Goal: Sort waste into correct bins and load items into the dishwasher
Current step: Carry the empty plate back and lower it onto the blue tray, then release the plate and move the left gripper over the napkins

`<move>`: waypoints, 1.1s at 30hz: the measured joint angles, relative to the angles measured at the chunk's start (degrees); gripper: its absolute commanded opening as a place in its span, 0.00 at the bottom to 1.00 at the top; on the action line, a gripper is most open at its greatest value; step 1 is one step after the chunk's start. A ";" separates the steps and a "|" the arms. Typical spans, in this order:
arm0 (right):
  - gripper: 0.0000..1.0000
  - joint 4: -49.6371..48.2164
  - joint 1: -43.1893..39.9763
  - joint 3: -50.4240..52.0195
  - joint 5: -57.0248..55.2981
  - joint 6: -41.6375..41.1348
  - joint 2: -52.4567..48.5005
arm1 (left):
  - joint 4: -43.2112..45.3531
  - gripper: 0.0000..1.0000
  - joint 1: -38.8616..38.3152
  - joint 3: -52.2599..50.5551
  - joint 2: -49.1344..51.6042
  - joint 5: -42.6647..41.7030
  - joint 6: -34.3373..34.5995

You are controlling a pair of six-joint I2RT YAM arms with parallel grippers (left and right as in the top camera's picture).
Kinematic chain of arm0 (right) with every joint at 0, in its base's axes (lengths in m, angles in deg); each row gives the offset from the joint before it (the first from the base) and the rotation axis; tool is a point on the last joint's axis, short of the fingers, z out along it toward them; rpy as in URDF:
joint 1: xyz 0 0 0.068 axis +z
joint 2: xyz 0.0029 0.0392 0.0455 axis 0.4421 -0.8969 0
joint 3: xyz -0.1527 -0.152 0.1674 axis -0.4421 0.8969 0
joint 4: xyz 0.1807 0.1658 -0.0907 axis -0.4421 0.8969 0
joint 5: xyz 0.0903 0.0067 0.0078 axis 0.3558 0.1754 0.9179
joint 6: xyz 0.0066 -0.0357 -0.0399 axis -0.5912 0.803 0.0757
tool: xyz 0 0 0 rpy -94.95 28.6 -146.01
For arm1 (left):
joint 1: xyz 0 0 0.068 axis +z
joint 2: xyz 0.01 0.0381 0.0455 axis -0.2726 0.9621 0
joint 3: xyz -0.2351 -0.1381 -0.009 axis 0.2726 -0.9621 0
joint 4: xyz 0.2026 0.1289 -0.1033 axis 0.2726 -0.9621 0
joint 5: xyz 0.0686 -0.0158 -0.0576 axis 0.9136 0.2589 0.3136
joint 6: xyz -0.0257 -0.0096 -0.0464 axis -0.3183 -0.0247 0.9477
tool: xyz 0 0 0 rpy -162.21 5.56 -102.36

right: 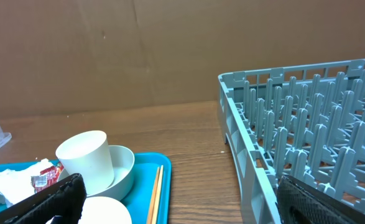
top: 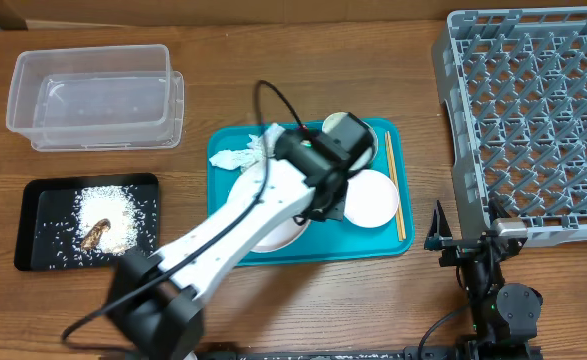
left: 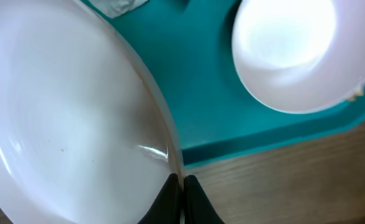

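My left hand (left: 182,186) is pinched tight on the rim of the white plate (left: 64,124), at the front edge of the teal tray (left: 207,106), beside the bowl (left: 294,50) (chopsticks (top: 397,195) lie along the tray's right side). My right hand (right: 188,196) stands wide, holding nothing, near the grey rack (top: 533,110)

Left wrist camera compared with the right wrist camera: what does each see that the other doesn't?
Only the left wrist view shows the white plate, its rim pinched in the shut left pincer. Only the right wrist view shows the grey dish rack, the cup sitting in the saucer-bowl, the chopsticks, the red wrapper and the open right pincer. Both show the teal tray and the white bowl.
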 measured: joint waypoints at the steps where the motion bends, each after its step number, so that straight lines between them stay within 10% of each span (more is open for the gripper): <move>1: 1.00 -0.02 -0.02 0.00 0.00 0.00 0.00 | 0.09 0.04 -0.07 0.00 1.53 0.42 0.61; 13: 1.00 0.00 -0.02 0.00 0.00 -0.02 0.00 | 0.00 0.20 -0.02 0.00 11.47 0.28 2.62; 16: 1.00 -0.02 -0.02 0.00 0.00 -0.02 0.00 | -0.13 0.90 -0.02 0.00 11.47 -0.02 1.99; 17: 1.00 -0.02 0.00 0.00 0.00 -0.02 0.00 | -0.20 0.95 -0.02 0.00 11.47 -0.20 1.99; 33: 1.00 -0.02 0.00 0.00 0.00 -0.02 0.00 | -1.27 0.80 9.88 13.40 11.54 -0.42 -0.04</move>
